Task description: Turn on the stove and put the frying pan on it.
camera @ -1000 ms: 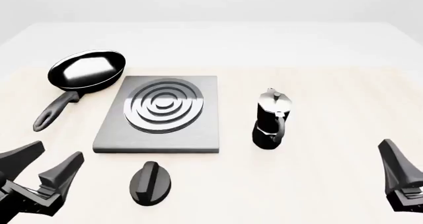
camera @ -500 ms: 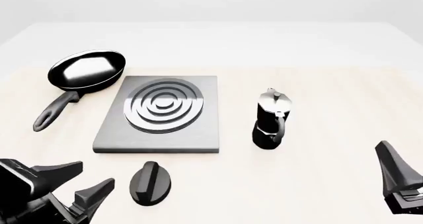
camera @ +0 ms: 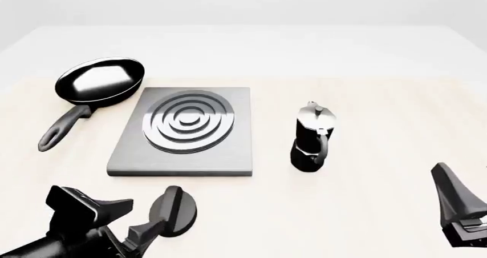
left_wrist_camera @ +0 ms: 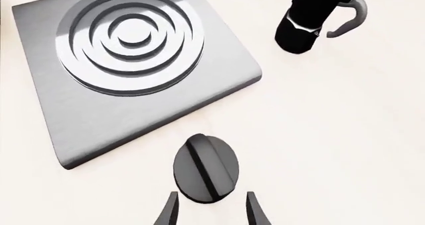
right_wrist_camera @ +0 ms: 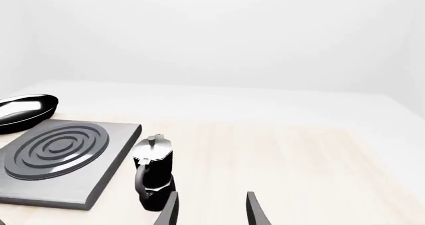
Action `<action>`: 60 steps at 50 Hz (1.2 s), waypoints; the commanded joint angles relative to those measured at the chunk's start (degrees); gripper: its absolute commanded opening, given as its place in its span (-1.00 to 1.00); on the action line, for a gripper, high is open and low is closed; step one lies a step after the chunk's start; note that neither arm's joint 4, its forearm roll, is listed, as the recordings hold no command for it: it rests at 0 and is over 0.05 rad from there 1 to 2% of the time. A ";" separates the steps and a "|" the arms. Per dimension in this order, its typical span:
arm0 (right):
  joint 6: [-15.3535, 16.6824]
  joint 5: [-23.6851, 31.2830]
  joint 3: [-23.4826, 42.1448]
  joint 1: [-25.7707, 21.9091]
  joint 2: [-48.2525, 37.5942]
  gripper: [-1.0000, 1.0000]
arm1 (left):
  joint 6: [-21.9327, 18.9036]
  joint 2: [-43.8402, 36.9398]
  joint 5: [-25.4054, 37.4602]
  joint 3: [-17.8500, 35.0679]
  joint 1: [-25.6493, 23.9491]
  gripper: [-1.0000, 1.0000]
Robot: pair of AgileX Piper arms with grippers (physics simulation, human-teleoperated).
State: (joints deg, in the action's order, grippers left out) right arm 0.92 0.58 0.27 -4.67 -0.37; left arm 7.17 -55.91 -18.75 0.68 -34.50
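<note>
Left gripper (camera: 131,217) low at the near table edge, jaws apart, tips just short of the black knob (camera: 174,210), right gripper (right_wrist_camera: 211,210) spread, seemingly idle at near right, stove (camera: 186,130) beyond the knob, moka pot (camera: 312,137) to its right, frying pan (camera: 97,84) on the table at far left, beside the stove.

The stove (camera: 182,155) looks like brushed matt grey metal, its raised rings (camera: 188,123) a brighter polished silver; the knob (camera: 174,210) is smooth satin black; the frying pan (camera: 100,80) is glossy and mirror-like inside; the moka pot (camera: 313,137) pairs gloss black with shiny metal; the table (camera: 380,109) resembles pale matt wood.
</note>
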 commanded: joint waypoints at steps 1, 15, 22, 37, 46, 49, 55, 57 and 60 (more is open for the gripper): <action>-0.06 0.17 0.11 0.14 0.04 1.00 | 0.82 -11.16 -10.59 -0.66 -0.96 1.00; -0.17 0.07 0.19 0.36 -0.15 1.00 | 1.35 -22.97 -21.52 -0.66 -1.74 1.00; -0.17 0.21 0.20 0.44 -0.11 1.00 | 1.51 -25.29 -23.73 -0.65 -1.72 1.00; -0.33 0.34 0.17 0.71 -0.08 1.00 | 1.34 -28.23 -26.56 -0.56 -2.13 1.00; -0.29 0.62 0.28 0.73 0.14 1.00 | 1.80 -26.20 -24.67 -0.60 -3.88 1.00; -0.37 0.73 0.39 0.78 0.21 1.00 | 2.05 -25.63 -24.20 -0.57 -5.34 1.00; -0.34 0.95 0.59 0.94 0.28 1.00 | 2.63 -24.60 -23.16 -0.25 -7.60 1.00; -0.40 0.86 0.48 1.03 0.28 1.00 | 2.56 -24.47 -23.08 -0.13 -8.24 1.00; -0.40 1.02 0.73 1.06 0.30 1.00 | 2.66 -26.16 -25.11 -0.20 -9.24 1.00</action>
State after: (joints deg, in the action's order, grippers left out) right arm 0.57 1.36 0.74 -3.78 -0.17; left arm 9.40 -81.24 -42.69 0.33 -40.90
